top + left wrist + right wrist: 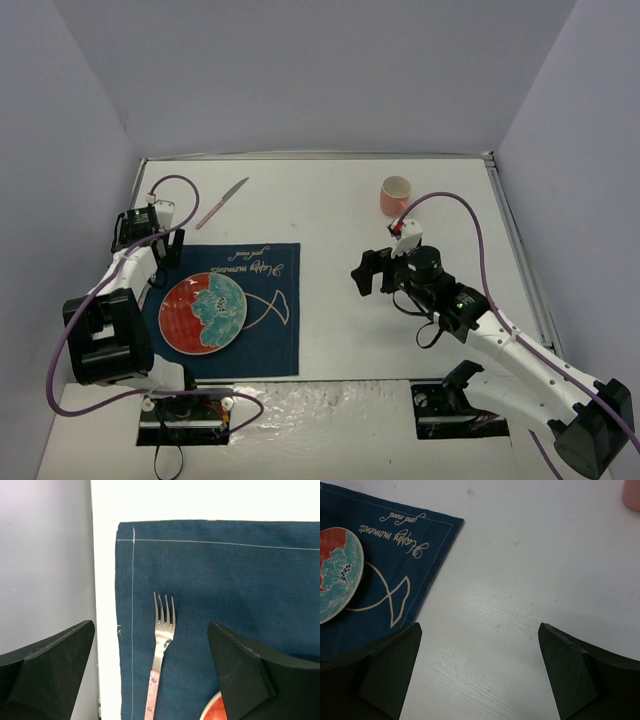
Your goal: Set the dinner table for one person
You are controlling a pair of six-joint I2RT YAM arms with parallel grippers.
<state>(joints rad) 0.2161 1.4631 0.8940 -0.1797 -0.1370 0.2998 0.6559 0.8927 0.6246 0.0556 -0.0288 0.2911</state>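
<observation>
Left gripper (151, 624) hangs released, jaws wide above the fork (159, 666) lying on the placemat's (240, 580) left side; right gripper (480, 626) gapes empty over the worktop (520, 580).

Plain pale lavender walls (320, 70) enclose three sides; soft even light.

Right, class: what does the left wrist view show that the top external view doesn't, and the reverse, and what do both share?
Only the left wrist view: a pink-handled fork lying on the navy placemat. Only the top external view: the knife, the pink cup and the right gripper. Both: that placemat and the red-and-teal plate.
</observation>
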